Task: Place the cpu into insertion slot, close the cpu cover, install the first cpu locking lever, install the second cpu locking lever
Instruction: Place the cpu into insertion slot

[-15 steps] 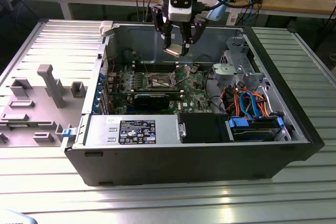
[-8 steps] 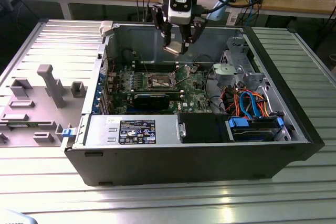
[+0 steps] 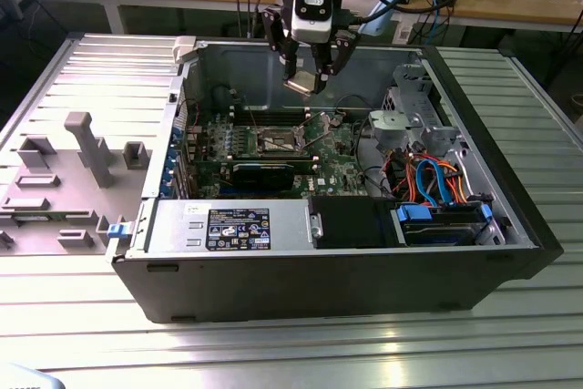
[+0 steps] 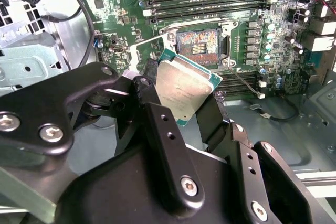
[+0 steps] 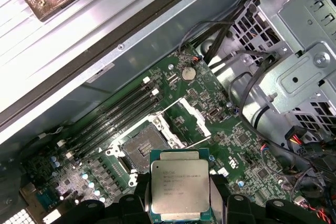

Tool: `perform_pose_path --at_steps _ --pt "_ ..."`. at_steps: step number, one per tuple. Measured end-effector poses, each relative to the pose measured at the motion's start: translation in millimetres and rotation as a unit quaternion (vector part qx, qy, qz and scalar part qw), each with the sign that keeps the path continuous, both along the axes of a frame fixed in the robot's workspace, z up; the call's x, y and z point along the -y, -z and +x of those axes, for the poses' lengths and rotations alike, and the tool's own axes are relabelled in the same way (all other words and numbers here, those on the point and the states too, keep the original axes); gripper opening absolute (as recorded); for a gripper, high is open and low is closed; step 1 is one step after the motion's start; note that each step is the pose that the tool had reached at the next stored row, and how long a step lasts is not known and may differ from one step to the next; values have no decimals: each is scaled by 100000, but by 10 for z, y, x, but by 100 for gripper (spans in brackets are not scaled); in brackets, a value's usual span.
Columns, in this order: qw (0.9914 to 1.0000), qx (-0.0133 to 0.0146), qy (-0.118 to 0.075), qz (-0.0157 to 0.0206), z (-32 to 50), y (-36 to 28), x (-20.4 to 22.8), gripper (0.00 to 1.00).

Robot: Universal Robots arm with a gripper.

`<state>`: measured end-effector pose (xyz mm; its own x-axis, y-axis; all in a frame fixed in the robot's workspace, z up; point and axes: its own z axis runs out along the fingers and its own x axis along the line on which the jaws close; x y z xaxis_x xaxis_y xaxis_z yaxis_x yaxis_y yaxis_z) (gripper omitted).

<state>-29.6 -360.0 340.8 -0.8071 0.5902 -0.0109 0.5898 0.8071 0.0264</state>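
A: Jaws?
B: The gripper [image 3: 307,75] is clamping the cpu [image 5: 180,184] by its edges, jaws closed on it, silvery face showing in both wrist views.
A: Seated?
B: No, not yet. It's hanging between the jaws, well above the insertion slot [image 5: 143,144], which is sitting bare below them.
A: Cover?
B: The cpu cover [image 5: 199,120] is standing flipped open just beside the slot. I'm judging placing is under way; opening the cover and picking up the cpu are finished.

A lab: cable-strewn wooden workbench [image 3: 515,8] behind an aluminium-profile table [image 3: 291,353].
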Motion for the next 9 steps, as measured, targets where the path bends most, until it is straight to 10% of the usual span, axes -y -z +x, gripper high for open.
perform_pose_path --at_steps 9 --pt "99999 0 437 -2 0 0 0 55"
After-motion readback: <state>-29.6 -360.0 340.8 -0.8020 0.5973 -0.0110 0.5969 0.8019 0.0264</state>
